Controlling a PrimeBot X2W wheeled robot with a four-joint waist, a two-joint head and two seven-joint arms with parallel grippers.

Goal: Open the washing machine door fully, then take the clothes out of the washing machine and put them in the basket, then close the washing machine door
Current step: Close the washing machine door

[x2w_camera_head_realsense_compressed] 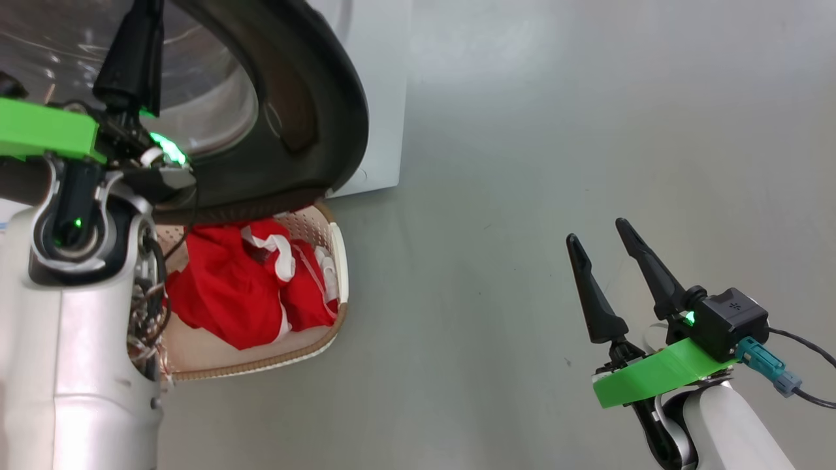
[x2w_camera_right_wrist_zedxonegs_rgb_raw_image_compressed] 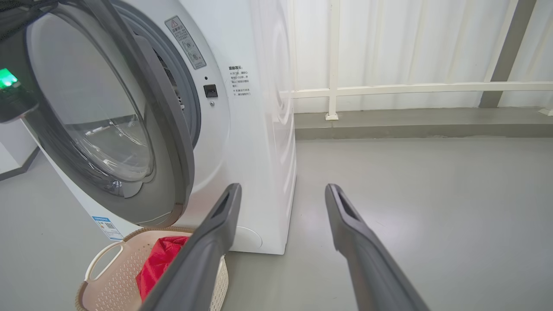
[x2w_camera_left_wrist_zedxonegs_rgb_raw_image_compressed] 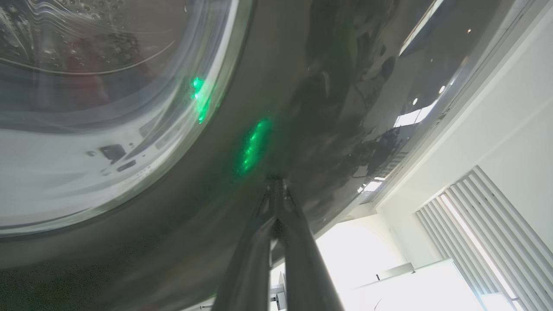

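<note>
The washing machine door [x2w_camera_head_realsense_compressed: 313,117] stands partly swung out from the white washing machine [x2w_camera_right_wrist_zedxonegs_rgb_raw_image_compressed: 259,129], its black rim hanging over the basket [x2w_camera_head_realsense_compressed: 261,365]. My left gripper [x2w_camera_head_realsense_compressed: 140,26] is shut, and its fingertips [x2w_camera_left_wrist_zedxonegs_rgb_raw_image_compressed: 276,185] press against the glossy door rim [x2w_camera_left_wrist_zedxonegs_rgb_raw_image_compressed: 302,108] beside the glass window [x2w_camera_left_wrist_zedxonegs_rgb_raw_image_compressed: 86,108]. The red clothes [x2w_camera_head_realsense_compressed: 228,294] with white trim lie in the cream basket [x2w_camera_right_wrist_zedxonegs_rgb_raw_image_compressed: 108,259] on the floor below the door [x2w_camera_right_wrist_zedxonegs_rgb_raw_image_compressed: 108,121]; red clothes [x2w_camera_right_wrist_zedxonegs_rgb_raw_image_compressed: 160,263] show over its edge. My right gripper [x2w_camera_head_realsense_compressed: 594,230] hangs open and empty over bare floor to the right, its fingers [x2w_camera_right_wrist_zedxonegs_rgb_raw_image_compressed: 216,224] spread wide.
Grey floor [x2w_camera_head_realsense_compressed: 522,163] stretches to the right of the machine. A white railing [x2w_camera_right_wrist_zedxonegs_rgb_raw_image_compressed: 389,88] and pale curtain stand along the far wall. A blue label sticker [x2w_camera_right_wrist_zedxonegs_rgb_raw_image_compressed: 106,224] sits low on the machine's front. A cable [x2w_camera_head_realsense_compressed: 803,365] trails from my right wrist.
</note>
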